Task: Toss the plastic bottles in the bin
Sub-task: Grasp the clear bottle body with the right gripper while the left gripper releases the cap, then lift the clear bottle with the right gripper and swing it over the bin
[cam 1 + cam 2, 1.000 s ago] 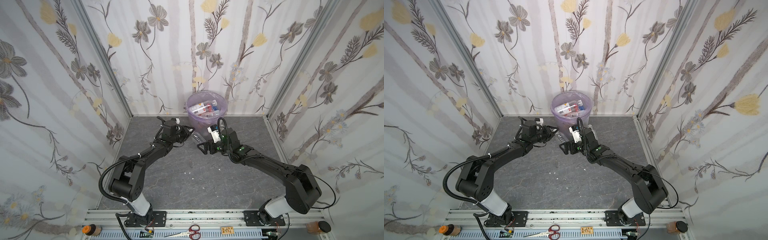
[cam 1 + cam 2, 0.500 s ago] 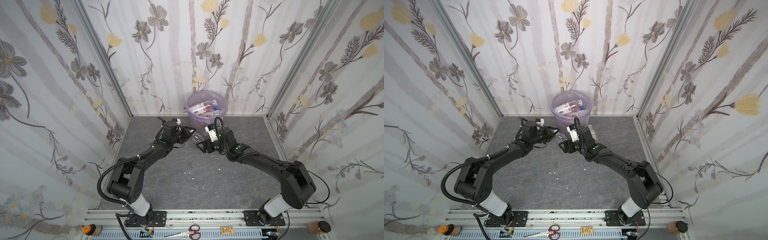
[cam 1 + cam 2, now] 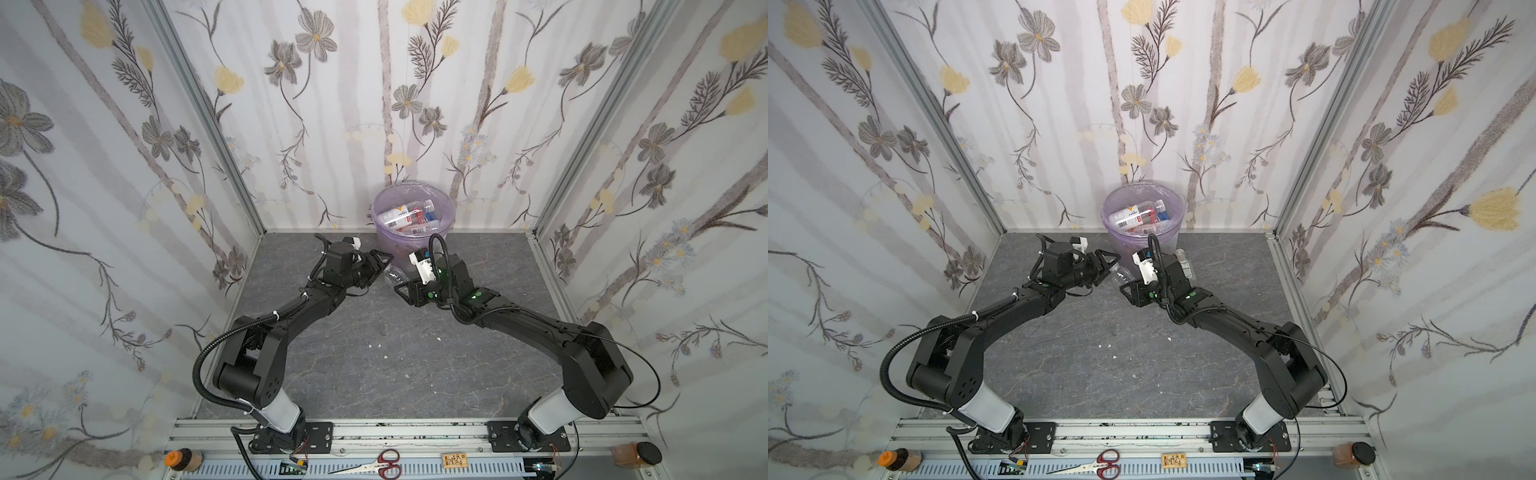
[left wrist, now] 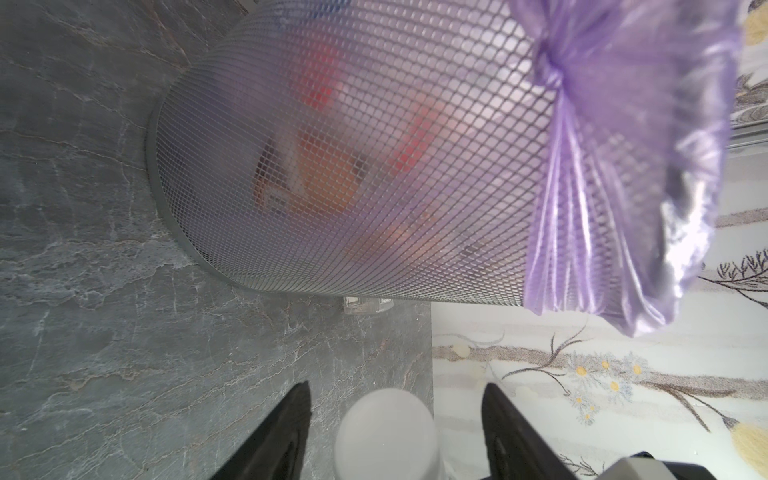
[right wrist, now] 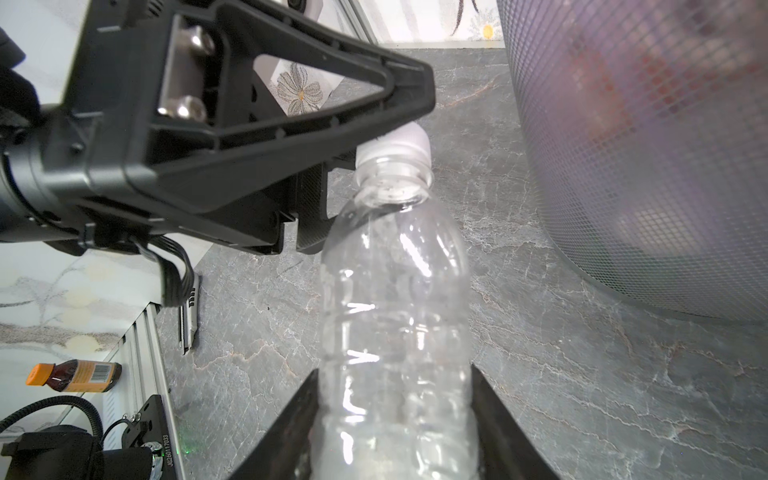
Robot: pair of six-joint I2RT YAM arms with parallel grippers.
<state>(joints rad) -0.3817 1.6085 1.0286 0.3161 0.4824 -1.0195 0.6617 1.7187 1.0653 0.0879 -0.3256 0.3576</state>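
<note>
Along the near rail, scissors (image 3: 384, 458). Mid-floor, right gripper (image 5: 395, 374) clamped on the body of a clear plastic bottle (image 5: 395, 270), neck pointing away. Either side of its white cap (image 4: 384, 432), left gripper (image 4: 397, 388) with fingers apart, gaps both sides. Just beyond, lilac-lined mesh bin (image 4: 374, 166) by the back wall, more bottles (image 3: 409, 216) inside.

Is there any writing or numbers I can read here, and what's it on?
"JG260117033": black base plate, right wrist view.
"V", orange: white bottle in the bin.
Too small to read: other bottles' labels, orange-lidded jar's barcode, wooden rail tag.
</note>
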